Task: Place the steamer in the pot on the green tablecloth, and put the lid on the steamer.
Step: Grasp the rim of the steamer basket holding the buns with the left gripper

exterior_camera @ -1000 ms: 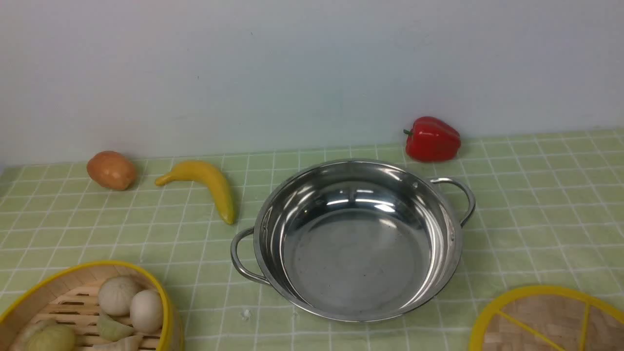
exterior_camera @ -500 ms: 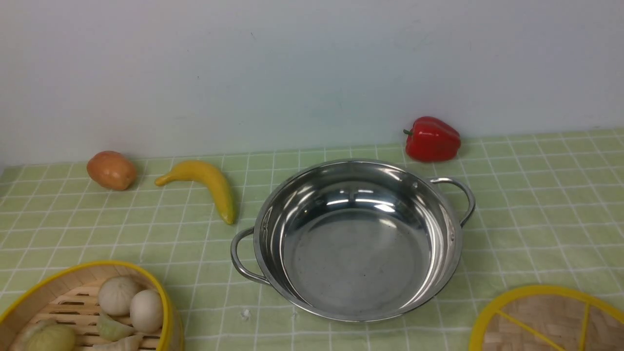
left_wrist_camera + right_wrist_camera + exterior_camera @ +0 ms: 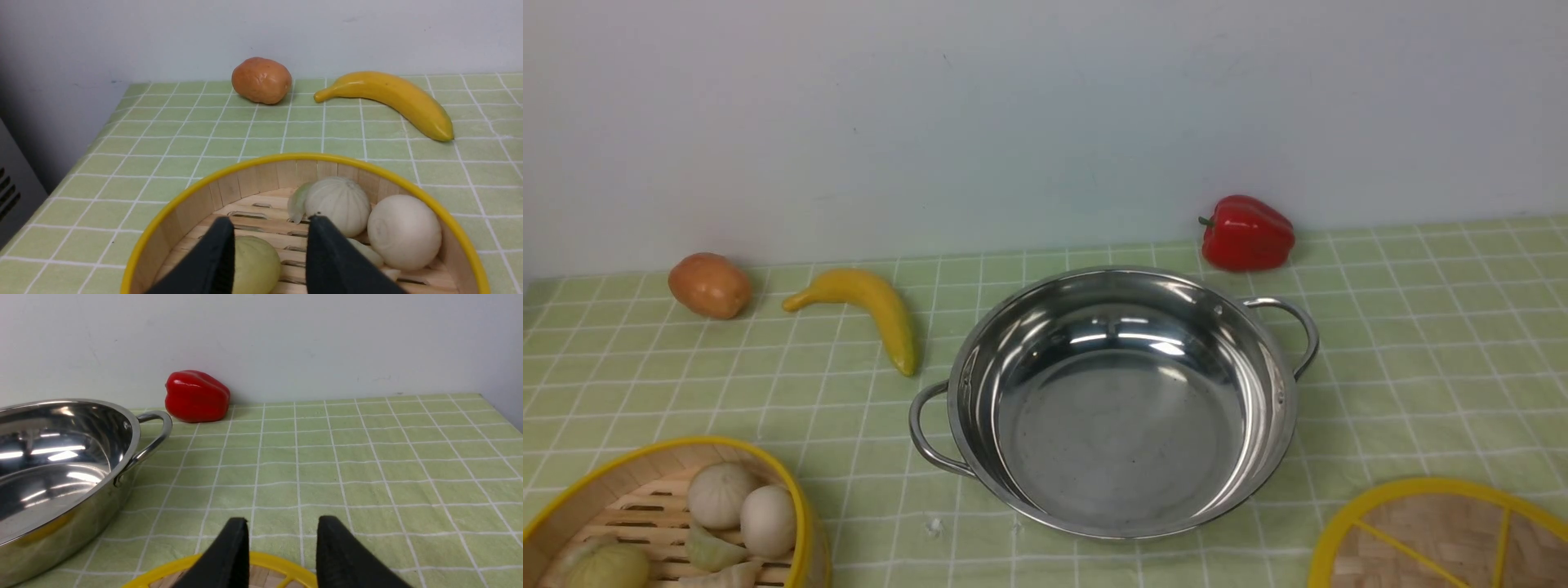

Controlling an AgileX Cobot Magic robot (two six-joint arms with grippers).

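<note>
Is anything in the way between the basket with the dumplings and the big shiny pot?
Nothing visible stands between the basket and the pot, just green tablecloth. The banana lies farther back.

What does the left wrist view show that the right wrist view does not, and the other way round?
Only the left wrist view: the bamboo steamer with toy dumplings on its slats, the toy banana, a brown potato-like toy, and the left gripper, open.

Only the right wrist view: part of the stainless-steel pot with one looped handle, the red bell pepper, part of the yellow-rimmed woven lid, and the right gripper, open.

Both: the green gridded tablecloth and the pale wall behind it.
</note>
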